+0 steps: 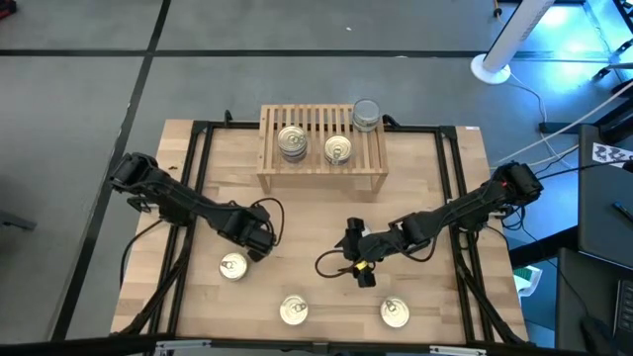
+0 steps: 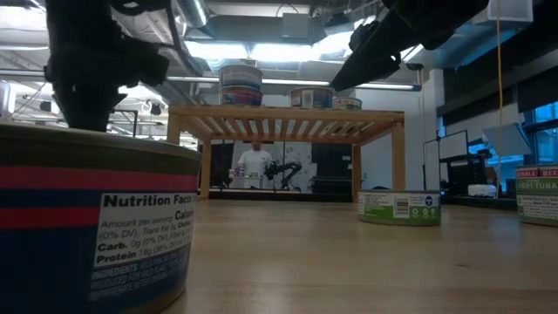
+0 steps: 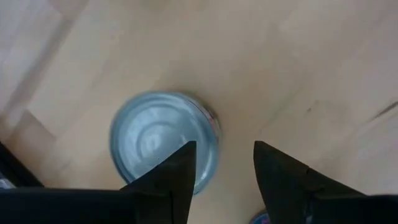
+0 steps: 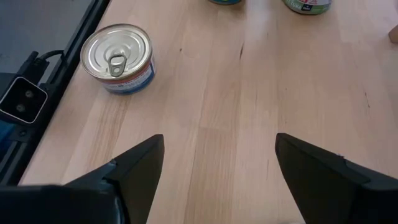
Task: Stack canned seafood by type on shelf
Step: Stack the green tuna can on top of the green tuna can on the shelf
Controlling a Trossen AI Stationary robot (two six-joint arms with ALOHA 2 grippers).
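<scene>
We read "Nutrition Facts" on the nearest tin, red and blue banded, and what looks like "TUNA" on a tin at the counter edge. On the shelf sit tins in three spots. Our left end effector hovers partly parted beside a tin, holding nothing; the right end effector stands wide over open counter.

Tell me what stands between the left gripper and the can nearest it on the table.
Nothing visible. The left gripper, fingers parted, hangs just above and beside the can, with another can close by. The right gripper waits open at mid-table, well aside.
</scene>
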